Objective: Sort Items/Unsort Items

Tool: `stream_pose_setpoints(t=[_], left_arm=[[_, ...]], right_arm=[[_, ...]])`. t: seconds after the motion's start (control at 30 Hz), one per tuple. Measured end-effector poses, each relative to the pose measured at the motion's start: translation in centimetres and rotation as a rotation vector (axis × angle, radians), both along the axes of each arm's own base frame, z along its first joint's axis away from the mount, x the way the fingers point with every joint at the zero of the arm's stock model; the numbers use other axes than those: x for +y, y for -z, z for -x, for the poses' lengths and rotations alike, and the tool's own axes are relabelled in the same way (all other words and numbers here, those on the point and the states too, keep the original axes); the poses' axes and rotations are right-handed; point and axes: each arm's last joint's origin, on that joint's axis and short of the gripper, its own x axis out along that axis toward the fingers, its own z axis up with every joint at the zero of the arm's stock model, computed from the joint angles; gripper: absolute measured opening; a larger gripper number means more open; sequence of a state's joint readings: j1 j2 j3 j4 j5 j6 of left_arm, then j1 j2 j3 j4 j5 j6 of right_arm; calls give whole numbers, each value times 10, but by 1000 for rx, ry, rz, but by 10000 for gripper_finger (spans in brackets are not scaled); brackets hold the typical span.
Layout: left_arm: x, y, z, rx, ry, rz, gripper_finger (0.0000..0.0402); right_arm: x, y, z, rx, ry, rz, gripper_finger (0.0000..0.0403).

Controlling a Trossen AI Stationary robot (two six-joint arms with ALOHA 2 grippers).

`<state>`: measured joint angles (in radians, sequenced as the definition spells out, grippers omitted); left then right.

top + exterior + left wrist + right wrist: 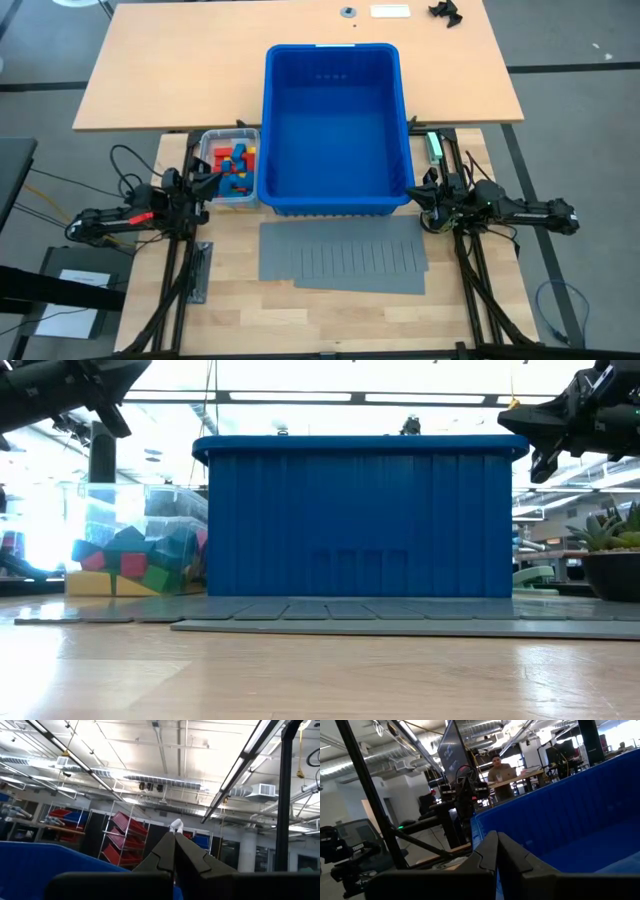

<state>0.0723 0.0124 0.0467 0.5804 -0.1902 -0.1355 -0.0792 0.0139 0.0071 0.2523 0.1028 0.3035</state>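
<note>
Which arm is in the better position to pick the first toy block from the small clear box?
Probably the left. The left gripper, shut, sits right beside the clear box of toy blocks. The right gripper, also shut, waits across the blue bin.

Work surface: light wooden table (330, 320), with a second wooden desk (180, 70) butted against it at 12 o'clock.
Centre: large blue plastic bin (334, 130), straddling the seam between both surfaces.
At 9 o'clock of bin: small clear container (229, 167), touching the bin wall.
At 6 o'clock of bin: grey slotted divider sheets (343, 257), lying flat and overlapped.
Desk, 1 o'clock edge: white card (390, 11), small round disc (347, 12), black object (447, 12).
</note>
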Motion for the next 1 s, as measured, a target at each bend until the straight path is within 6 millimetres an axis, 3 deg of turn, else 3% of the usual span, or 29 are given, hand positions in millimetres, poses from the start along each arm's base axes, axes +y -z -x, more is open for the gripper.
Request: stream_pose_setpoints(t=[0.63,0.83,1.0], left_arm=[[0,-4,3,-53,3,1,19],[0,2,-1,24,4,8,19],[1,15,-8,123,92,185,19]], right_arm=[[0,0,0,0,-1,0,9],[0,0,0,0,0,0,9],[0,0,0,0,0,0,9]])
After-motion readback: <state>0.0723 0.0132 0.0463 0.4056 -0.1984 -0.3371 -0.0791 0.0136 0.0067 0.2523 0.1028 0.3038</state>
